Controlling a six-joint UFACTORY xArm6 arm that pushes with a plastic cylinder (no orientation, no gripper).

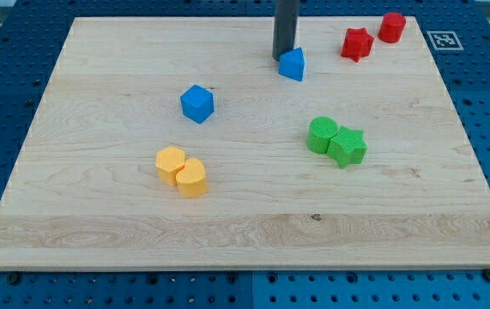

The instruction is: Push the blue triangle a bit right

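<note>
The blue triangle (293,64) sits near the view's top, a little right of centre, on the wooden board (99,215). My tip (283,57) is the lower end of a dark rod coming down from the top edge. It stands just left of the blue triangle and slightly above it, touching it or nearly so.
A blue cube (197,104) lies left of centre. A red star (357,43) and a red block (391,27) sit at the top right. Two green blocks (336,142) touch each other right of centre. Two orange blocks (182,170) touch each other at lower left.
</note>
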